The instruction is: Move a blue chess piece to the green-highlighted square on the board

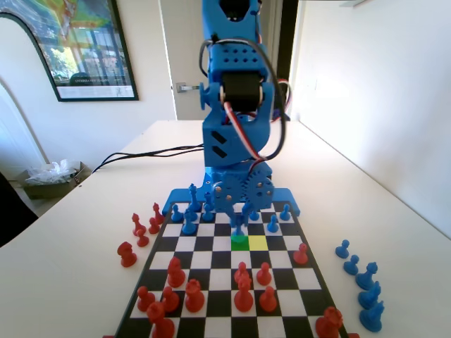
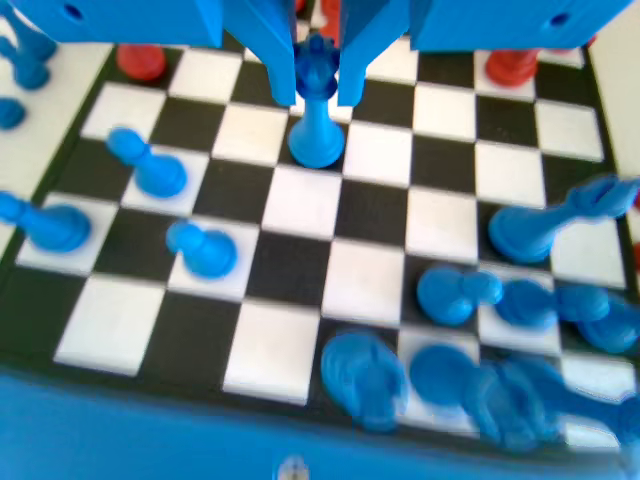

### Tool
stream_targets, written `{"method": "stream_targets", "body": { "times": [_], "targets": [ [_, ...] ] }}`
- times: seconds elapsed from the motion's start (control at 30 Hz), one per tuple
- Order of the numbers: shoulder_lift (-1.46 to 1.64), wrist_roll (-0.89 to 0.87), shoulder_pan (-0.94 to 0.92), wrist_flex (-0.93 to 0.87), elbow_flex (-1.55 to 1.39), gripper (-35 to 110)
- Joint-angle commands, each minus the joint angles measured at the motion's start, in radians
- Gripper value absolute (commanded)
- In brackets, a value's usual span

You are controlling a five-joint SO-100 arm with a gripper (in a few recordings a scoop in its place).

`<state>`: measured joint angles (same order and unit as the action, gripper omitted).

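Observation:
The blue chess piece [image 1: 239,231] stands upright between my gripper's [image 1: 238,220] jaws, with its base at the green-highlighted square [image 1: 239,243] of the board [image 1: 201,260]. In the wrist view, the gripper [image 2: 317,95] has both jaws pressed against the crowned head of the blue chess piece [image 2: 317,130]. Its flared base is down at the board surface. I cannot tell whether the base rests on the square or hangs just above it.
A yellow square [image 1: 258,242] lies right of the green one. Blue pawns [image 2: 155,170] and back-row pieces [image 2: 540,230] crowd the board's arm end. Several red pieces [image 1: 244,296] fill the near half. Off the board lie red pieces [image 1: 137,232] at left and blue ones [image 1: 363,278] at right.

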<state>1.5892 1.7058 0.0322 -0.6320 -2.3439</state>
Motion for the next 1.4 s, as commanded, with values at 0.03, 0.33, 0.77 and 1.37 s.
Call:
{"method": "stream_targets", "body": {
  "times": [0.03,0.33,0.77,1.37],
  "targets": [
    [0.081,0.021,0.011,0.014,-0.009,1],
    [0.081,0.018,0.0,0.034,-0.002,7],
    [0.11,0.006,0.005,0.028,-0.012,13],
    [0.459,-0.023,0.035,-0.334,0.044,2]
  ]
}}
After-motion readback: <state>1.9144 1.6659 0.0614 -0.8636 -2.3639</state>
